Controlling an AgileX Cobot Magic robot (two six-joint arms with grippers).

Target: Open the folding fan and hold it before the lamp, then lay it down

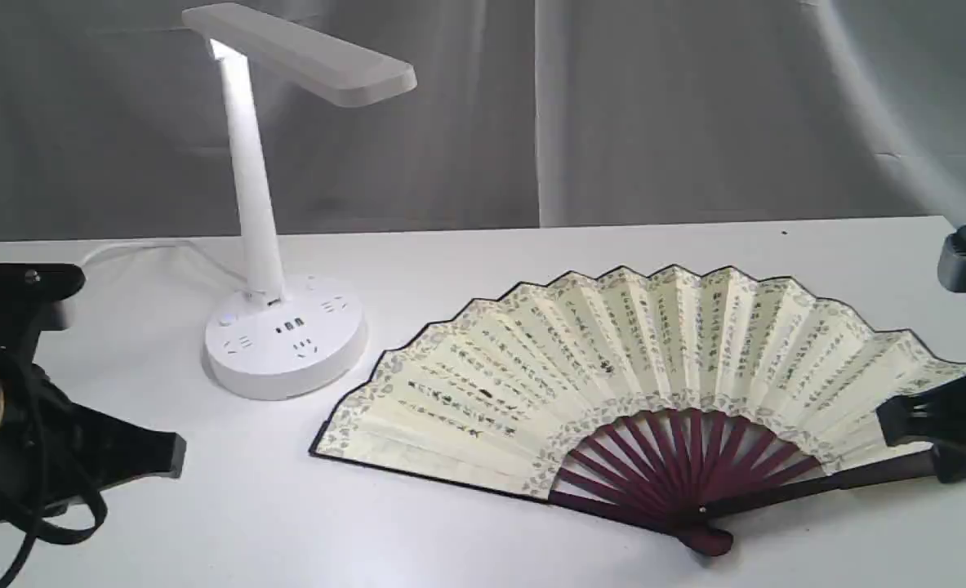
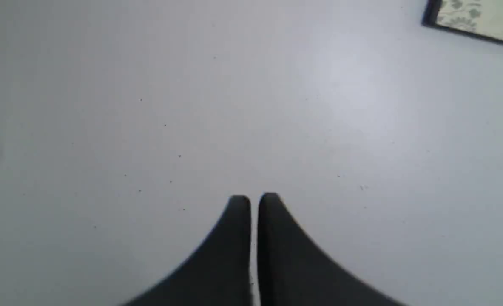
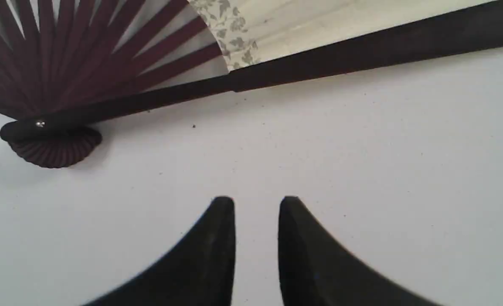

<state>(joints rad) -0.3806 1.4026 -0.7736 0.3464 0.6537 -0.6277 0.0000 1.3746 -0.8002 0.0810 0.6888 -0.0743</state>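
Near left: left gripper (image 2: 254,199), fingertips pressed together on nothing, above bare table (image 1: 246,506). Only a corner of the fan (image 2: 476,17) in that wrist view, well apart from the tips.

Near right: right gripper (image 3: 256,202), fingers parted by a narrow gap, nothing between them, bare table beneath. Just beyond the tips, the fan's right guard (image 3: 362,59), dark and straight, untouched by the look of the wrist view.

Middle, right of centre: fan spread wide and flat on the table, pivot (image 1: 705,539) at the near edge, pleats arching toward the far side. Both guards close to one line, left to right. Right guard ending under or just beside the right gripper in the exterior view; no telling which.

Far left: lamp (image 1: 262,245), upright, a glow at the top of its stem, head reaching right, round base near the fan's left corner but apart from it.

Judging by this: fan already open; no saying whether the showing before the lamp is done. For any lift, right gripper plainly the nearer. Grip best taken across the right guard, then a carry left and far toward the lamp. Left gripper only a short reach from the fan's left corner.
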